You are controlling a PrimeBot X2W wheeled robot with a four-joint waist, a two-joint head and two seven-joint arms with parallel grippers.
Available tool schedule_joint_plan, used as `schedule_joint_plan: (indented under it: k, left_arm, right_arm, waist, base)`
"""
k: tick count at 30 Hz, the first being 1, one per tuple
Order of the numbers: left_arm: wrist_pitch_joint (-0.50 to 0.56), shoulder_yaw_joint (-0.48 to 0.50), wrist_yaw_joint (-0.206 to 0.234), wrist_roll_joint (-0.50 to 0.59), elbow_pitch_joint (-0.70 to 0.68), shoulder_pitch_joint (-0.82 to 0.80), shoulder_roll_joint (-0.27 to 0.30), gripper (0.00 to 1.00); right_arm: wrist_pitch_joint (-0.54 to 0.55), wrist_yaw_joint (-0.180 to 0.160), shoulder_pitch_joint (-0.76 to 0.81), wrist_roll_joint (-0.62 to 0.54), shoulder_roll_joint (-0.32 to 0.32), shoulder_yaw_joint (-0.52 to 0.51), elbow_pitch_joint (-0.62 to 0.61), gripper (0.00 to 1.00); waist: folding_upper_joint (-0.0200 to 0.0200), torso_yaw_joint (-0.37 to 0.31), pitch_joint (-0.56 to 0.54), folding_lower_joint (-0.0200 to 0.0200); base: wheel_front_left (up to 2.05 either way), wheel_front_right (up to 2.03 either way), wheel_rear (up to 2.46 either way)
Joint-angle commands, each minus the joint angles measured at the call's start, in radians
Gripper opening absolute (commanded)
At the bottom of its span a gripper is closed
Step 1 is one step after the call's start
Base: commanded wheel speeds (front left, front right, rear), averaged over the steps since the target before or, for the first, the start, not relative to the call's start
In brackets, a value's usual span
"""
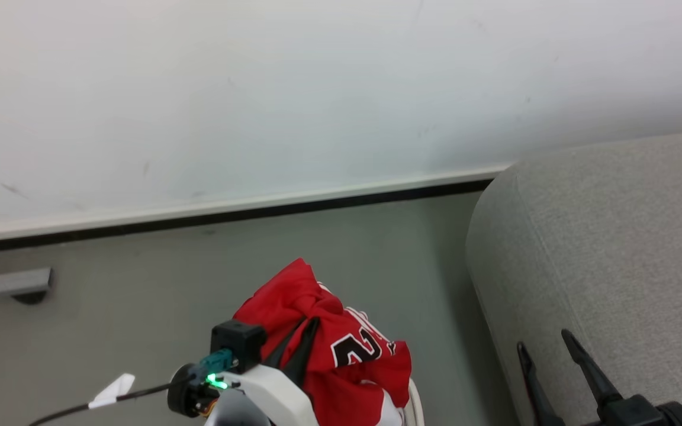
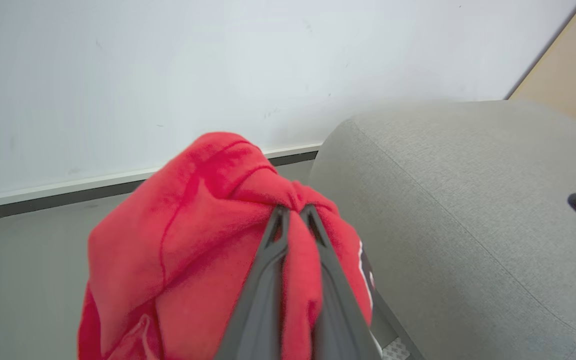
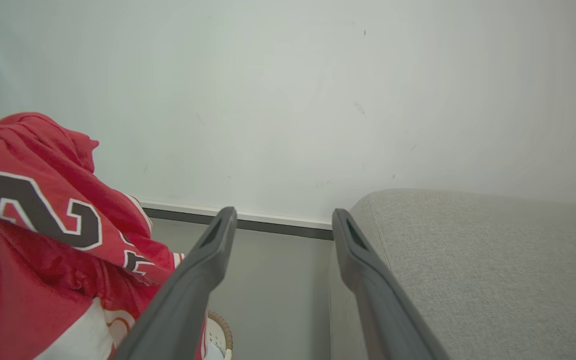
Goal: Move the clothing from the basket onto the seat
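Left gripper (image 2: 295, 210) clenched on bunched red clothing (image 1: 293, 290), held up above basket (image 3: 224, 334). Seat (image 1: 613, 236) lies to the bundle's right, near, not touching. Right gripper (image 1: 543, 340) spread wide, empty, at seat's edge.

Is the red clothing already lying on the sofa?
No, the clothing is pinched in the left jaws, apart from the sofa to its side.

Dark-fingered left gripper (image 2: 294, 210), white forearm (image 1: 276, 391)
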Motion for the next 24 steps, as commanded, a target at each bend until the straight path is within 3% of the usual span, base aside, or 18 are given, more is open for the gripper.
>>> schedule_joint_plan:
  k: [1,6,11,20,24]
  left_arm:
    - [0.016,0.005,0.008,-0.015,-0.044,0.027,0.012,0.0]
    - [0.055,0.018,0.027,-0.02,-0.131,0.046,0.038,0.0]
    - [0.078,0.027,0.041,-0.022,-0.187,0.051,0.056,0.0]
    - [0.101,0.008,0.035,-0.018,-0.237,0.034,0.064,0.0]
    - [0.109,-0.012,0.026,-0.014,-0.237,0.024,0.055,0.0]
  right_arm:
    - [0.001,-0.002,0.028,-0.001,-0.01,-0.001,0.005,1.0]
    - [0.001,-0.002,0.035,-0.003,-0.035,0.04,-0.003,1.0]
    - [0.001,-0.002,0.015,0.005,-0.099,0.123,-0.033,1.0]
    - [0.008,-0.002,-0.112,0.108,-0.318,0.481,-0.046,1.0]
    - [0.027,-0.002,-0.199,0.14,-0.359,0.571,-0.021,1.0]
  waist:
    - [0.0,-0.008,-0.04,0.0003]
    - [0.0,-0.022,-0.056,0.0003]
    - [0.0,-0.039,-0.06,0.0003]
    - [0.0,-0.045,-0.055,0.0003]
    - [0.0,-0.035,-0.056,0.0003]
  base:
    - [0.0,0.0,0.0]
    - [0.0,0.0,0.0]
    - [0.0,0.0,0.0]
    - [0.0,0.0,0.0]
    - [0.0,0.0,0.0]
